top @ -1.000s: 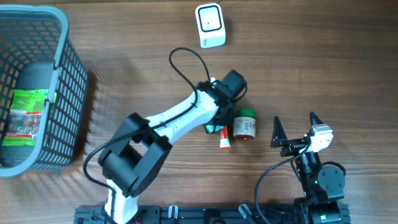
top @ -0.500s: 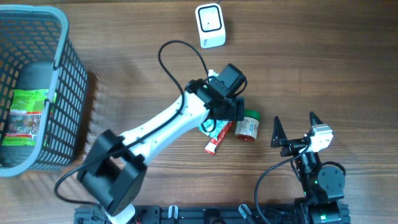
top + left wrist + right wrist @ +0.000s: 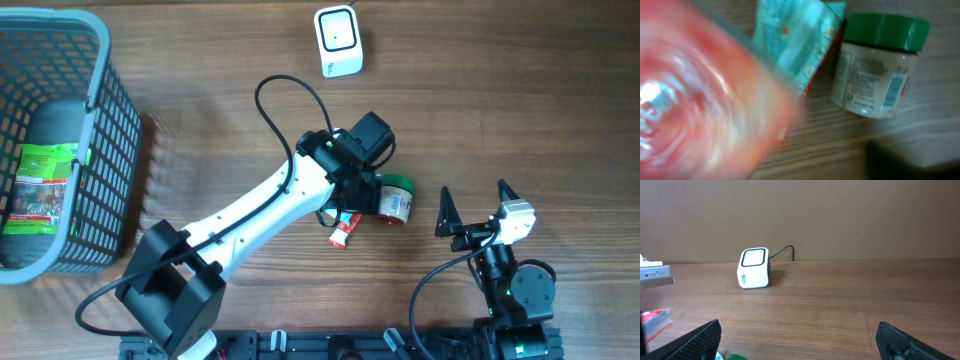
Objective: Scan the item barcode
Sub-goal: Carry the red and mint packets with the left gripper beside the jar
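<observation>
Evidently a pink-and-white packet is being let go; a second ago the tube stood straighter under the left gripper (image 3: pixel 362 182), and since then it has tipped to lie slantwise on the table (image 3: pixel 520 90), red cap toward the robot, just beside the green-lidded jar (image 3: pixel 396 198). The left arm has risen over both; its wrist view is filled by a red blur, but its jaws are opening. The jar's barcode (image 3: pixel 894 90) faces that camera; the tube's does not show. The right gripper (image 3: pixel 472 205) waits well apart, fingers spread wide and empty. The scanner (image 3: pixel 338 40) stands far across the table; nothing has reached it, so I judge a fresh grasp must come first; the scan is not yet done.
</observation>
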